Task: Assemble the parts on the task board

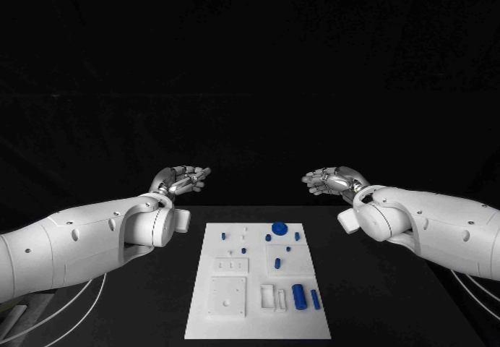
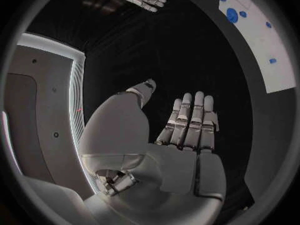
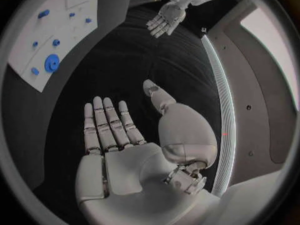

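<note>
Both hands raised beyond the table's far edge, holding nothing, fingers extended: left hand [image 1: 183, 178] at 11 o'clock of the task board [image 1: 209, 318], right hand [image 1: 332, 181] at 1 o'clock. Blue parts [image 1: 299, 296] sit on the board.

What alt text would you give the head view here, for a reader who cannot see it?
Both white arms are raised beyond the far end of the task board, the left robot hand and right robot hand empty with palms turned toward each other. The white board lies on the black table, carrying small blue parts, including a round blue piece near its far edge.
</note>
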{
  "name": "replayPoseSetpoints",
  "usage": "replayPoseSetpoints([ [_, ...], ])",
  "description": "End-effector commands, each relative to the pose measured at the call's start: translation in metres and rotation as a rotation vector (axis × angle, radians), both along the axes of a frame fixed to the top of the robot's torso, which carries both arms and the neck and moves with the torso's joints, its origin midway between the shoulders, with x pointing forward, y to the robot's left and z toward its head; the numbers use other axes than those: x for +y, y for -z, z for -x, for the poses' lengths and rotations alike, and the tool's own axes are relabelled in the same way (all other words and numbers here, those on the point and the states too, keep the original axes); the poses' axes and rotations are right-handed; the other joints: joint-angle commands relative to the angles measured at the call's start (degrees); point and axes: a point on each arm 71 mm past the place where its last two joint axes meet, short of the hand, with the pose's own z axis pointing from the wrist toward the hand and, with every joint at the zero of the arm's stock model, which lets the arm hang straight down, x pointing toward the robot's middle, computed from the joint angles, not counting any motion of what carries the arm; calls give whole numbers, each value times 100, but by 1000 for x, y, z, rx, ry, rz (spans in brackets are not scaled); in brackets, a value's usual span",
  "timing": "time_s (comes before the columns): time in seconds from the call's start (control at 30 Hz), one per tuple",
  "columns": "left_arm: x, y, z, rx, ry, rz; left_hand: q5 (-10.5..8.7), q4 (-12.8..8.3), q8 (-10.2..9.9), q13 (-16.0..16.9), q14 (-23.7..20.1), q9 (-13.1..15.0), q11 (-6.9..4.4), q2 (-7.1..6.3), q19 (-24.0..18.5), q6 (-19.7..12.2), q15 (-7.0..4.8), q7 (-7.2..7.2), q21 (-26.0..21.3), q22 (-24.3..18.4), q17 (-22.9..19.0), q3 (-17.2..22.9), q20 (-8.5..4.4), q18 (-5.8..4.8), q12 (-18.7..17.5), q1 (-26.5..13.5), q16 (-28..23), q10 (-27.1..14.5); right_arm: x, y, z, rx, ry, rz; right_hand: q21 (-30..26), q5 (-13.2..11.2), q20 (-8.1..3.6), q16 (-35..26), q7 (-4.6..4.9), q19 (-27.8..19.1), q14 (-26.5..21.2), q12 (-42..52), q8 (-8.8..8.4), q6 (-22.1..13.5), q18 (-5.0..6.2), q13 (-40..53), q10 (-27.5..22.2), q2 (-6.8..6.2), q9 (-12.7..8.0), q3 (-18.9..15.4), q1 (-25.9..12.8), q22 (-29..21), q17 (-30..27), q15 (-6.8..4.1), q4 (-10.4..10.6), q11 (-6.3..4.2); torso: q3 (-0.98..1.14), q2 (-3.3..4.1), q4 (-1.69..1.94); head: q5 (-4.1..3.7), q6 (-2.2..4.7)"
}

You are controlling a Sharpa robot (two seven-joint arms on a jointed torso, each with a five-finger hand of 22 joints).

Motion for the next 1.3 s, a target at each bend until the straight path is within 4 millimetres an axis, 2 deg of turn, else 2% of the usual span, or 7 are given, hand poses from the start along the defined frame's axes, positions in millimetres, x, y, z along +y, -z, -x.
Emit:
replayPoseSetpoints([
  [0.03, -7, -4, 4, -33, 87, -11, 39, -210, 65, 35, 445, -24, -17, 100, 461, 304, -65, 212, 172, 101, 20, -105, -88, 217, 112, 218, 166, 342, 4, -6, -6, -144, -102, 250, 275, -227, -41, 473, 271, 1064, 1070, 211, 226, 676, 446, 57, 765, -249, 34, 834, 567, -24, 206, -234, 25, -82, 16, 22, 15, 4, -13],
  [0.2, -14, -4, 10, -21, 156, 12, 242, -731, 82, 91, 1588, -137, -99, 308, 1440, 797, -491, 191, 672, 128, 242, -204, -362, 448, 259, 541, 709, 944, 12, -9, -13, -277, -192, 525, 913, -435, -170, 1184, 175, 2563, 2451, 412, 394, 1219, 853, 166, 1390, -486, 80, 1547, 854, 31, 661, -885, 195, -328, 26, 100, 73, -26, 7],
  [0.33, -17, -5, 19, -20, 188, 16, 251, -1105, -57, 47, 1781, -296, -125, 409, 1612, 946, -586, 154, 792, 108, 302, -249, -488, 403, 127, 520, 792, 1043, 20, -8, -15, -331, -250, 684, 1900, -131, -848, 2312, 74, 4381, 4062, 522, 497, 1628, 853, 269, 1838, -639, 128, 1614, 1068, 348, 1399, -1286, 29, -693, 40, 181, 137, -57, 17],
  [0.4, -17, -6, 23, -18, 194, 22, 243, -1266, -114, 24, 1798, -356, -130, 418, 1626, 986, -596, 144, 806, 97, 312, -225, -533, 368, 58, 478, 790, 1063, 24, -8, -16, -347, -269, 735, 2381, -29, -1237, 3067, 29, 4950, 4238, 468, 442, 1761, 853, 287, 1947, -628, 96, 1602, 1052, 625, 1949, -1404, -46, -742, 46, 233, 172, -79, 31],
  [0.6, -22, -10, 33, -15, 221, 45, 225, -1572, -222, -24, 1899, -466, -126, 418, 1714, 1039, -645, 135, 874, 93, 356, -128, -631, 302, -101, 290, 832, 1082, 38, -8, -18, -422, -335, 922, 3237, -123, -1539, 4128, -49, 5382, 4114, 323, 336, 1951, 853, 310, 2102, -737, 52, 1624, 1105, 648, 2652, -1427, -67, -771, 65, 403, 286, -164, 87],
  [0.83, -29, -16, 42, -17, 253, 66, 201, -1827, -271, -59, 1912, -533, -210, 423, 1726, 1110, -655, 62, 902, 84, 375, 12, -668, 256, -229, 64, 822, 1116, 59, -7, -17, -484, -384, 1029, 3712, -210, -1650, 4390, -136, 5352, 4034, 202, 317, 2144, 853, 326, 2193, -830, 60, 1687, 1162, 638, 2644, -1429, -71, -775, 91, 634, 430, -269, 208],
  [1.3, -36, -21, 45, -22, 272, 81, 191, -1925, -300, -81, 1913, -568, -226, 424, 1727, 1124, -656, 38, 915, 82, 382, 78, -675, 248, -304, -90, 810, 1116, 80, 8, -14, -530, -367, 1170, 3971, -531, -1599, 4562, -55, 5284, 3994, -90, 114, 2049, 853, 224, 2017, -1080, -45, 1923, 1112, 608, 2470, -1313, 46, -658, 39, 915, 637, -462, 294],
])
